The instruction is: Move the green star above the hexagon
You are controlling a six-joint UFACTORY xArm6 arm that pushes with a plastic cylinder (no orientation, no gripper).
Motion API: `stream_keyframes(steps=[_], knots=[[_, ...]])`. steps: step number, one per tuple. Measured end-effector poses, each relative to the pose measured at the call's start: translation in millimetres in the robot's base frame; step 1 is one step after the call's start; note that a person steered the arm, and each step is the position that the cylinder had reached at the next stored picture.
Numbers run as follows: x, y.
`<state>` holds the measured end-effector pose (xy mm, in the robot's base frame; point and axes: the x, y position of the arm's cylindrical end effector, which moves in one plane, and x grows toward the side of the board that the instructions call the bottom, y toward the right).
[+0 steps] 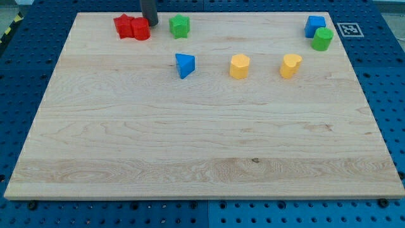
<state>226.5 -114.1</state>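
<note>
The green star (180, 26) sits near the view's top, left of centre. The yellow hexagon (239, 66) lies lower and to the right, mid-board. My tip (152, 23) stands just left of the green star, between it and the red blocks (132, 28), close to the right red block. The rod rises out of the view's top.
A blue triangular block (185, 65) lies left of the hexagon. A yellow heart-like block (290, 65) lies to its right. A blue block (314, 26) and a green cylinder (322, 39) touch at the top right. The wooden board (202, 158) has a marker tag (347, 29) beside it.
</note>
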Motion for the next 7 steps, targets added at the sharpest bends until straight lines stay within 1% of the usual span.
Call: stream_keyframes(steps=[1,2,3,6,7], knots=[[1,33],[18,66],[35,78],[86,81],[87,102]])
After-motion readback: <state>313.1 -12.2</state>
